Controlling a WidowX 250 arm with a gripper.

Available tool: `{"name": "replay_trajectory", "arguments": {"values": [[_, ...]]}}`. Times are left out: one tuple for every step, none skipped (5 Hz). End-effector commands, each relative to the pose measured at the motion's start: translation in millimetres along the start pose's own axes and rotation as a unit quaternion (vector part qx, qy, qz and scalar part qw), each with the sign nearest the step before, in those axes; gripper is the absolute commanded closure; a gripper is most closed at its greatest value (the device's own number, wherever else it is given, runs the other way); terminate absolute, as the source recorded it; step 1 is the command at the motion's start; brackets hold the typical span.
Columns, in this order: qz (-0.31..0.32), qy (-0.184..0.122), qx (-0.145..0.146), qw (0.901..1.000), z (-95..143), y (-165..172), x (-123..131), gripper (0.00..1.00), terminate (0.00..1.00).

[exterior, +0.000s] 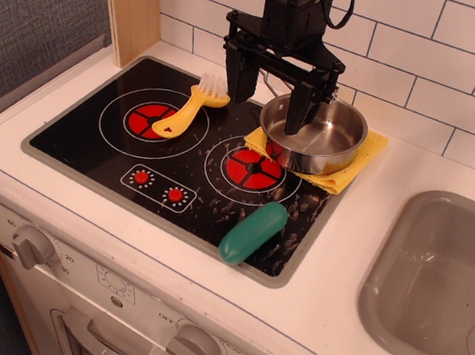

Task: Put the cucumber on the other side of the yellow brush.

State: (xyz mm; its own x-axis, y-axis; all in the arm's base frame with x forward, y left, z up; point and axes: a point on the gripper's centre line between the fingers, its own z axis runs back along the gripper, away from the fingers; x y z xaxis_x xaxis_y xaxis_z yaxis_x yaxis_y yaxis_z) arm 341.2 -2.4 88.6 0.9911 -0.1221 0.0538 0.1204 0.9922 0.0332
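Observation:
The cucumber (253,231) is a teal-green toy cylinder lying at the front right corner of the black stovetop (93,141), tilted diagonally. The yellow brush (191,107) lies across the back of the left burner, white bristles toward the wall, handle toward the front left. My gripper (269,103) hangs at the back of the stove between the brush and a steel pot, its two black fingers spread wide apart and holding nothing. It is well behind the cucumber and to the right of the brush's bristles.
A steel pot (313,135) sits on a yellow cloth (347,176) at the back right of the stove, just under my right finger. A grey sink (441,292) lies to the right. A white tiled wall runs behind; stove knobs (34,245) line the front.

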Motion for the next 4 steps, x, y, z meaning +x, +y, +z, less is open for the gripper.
{"name": "replay_trajectory", "arguments": {"values": [[0.0, 0.0, 0.0, 1.0, 0, 0, 0, 0.0, 0.0], [-0.012, -0.015, -0.003, 0.9998, 5, -12, -22, 0.0, 0.0], [-0.024, -0.001, -0.001, 0.9997, -2, -29, -49, 0.0, 0.0], [-0.039, 0.026, 0.008, 0.9988, -21, -42, -68, 0.0, 0.0]]}}
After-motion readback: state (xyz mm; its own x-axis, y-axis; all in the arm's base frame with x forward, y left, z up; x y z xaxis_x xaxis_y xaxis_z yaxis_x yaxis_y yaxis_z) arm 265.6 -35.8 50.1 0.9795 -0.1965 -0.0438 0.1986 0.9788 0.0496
